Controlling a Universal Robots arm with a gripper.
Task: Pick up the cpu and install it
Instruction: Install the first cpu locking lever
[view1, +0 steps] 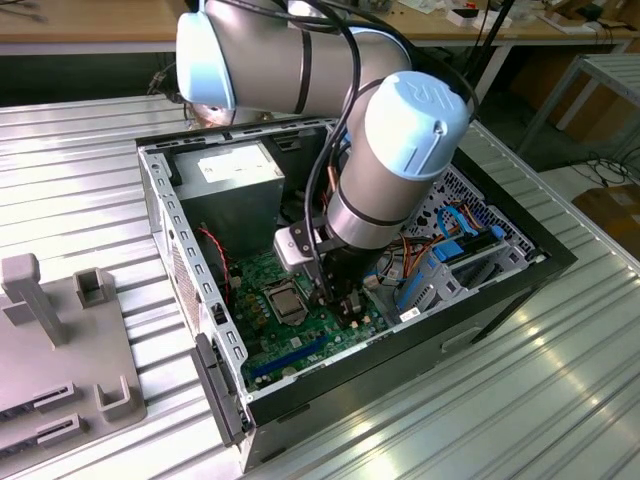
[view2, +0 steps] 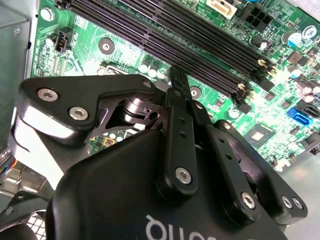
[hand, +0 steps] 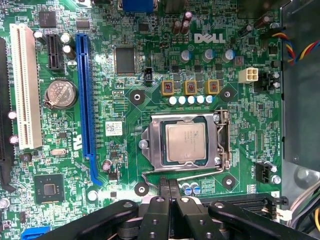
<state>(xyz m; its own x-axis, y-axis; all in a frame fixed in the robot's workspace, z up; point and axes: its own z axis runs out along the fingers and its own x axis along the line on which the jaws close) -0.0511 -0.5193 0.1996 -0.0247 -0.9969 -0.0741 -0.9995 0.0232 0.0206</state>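
The cpu (hand: 185, 142), a small square chip with a silver-grey top, lies flat inside the metal-framed socket (hand: 155, 145) on the green motherboard (hand: 125, 165). In the exterior view the cpu (view1: 285, 297) shows inside the open computer case. My gripper (hand: 168, 189) is shut, its two black fingers pressed together with nothing between them. It hovers over the board just beside the socket's edge, apart from the chip. In the second wrist view the gripper (view2: 178, 80) points toward the long black memory slots (view2: 200, 40). In the exterior view the gripper (view1: 345, 305) hangs to the right of the socket.
The case walls (view1: 190, 270) box in the board on all sides. A power supply (view1: 235, 170) fills the far corner, and blue and orange cables (view1: 455, 230) lie at the exterior view's right. A blue slot (hand: 86, 95) and a white slot (hand: 22, 85) run across the board. A grey fixture (view1: 60, 340) sits outside.
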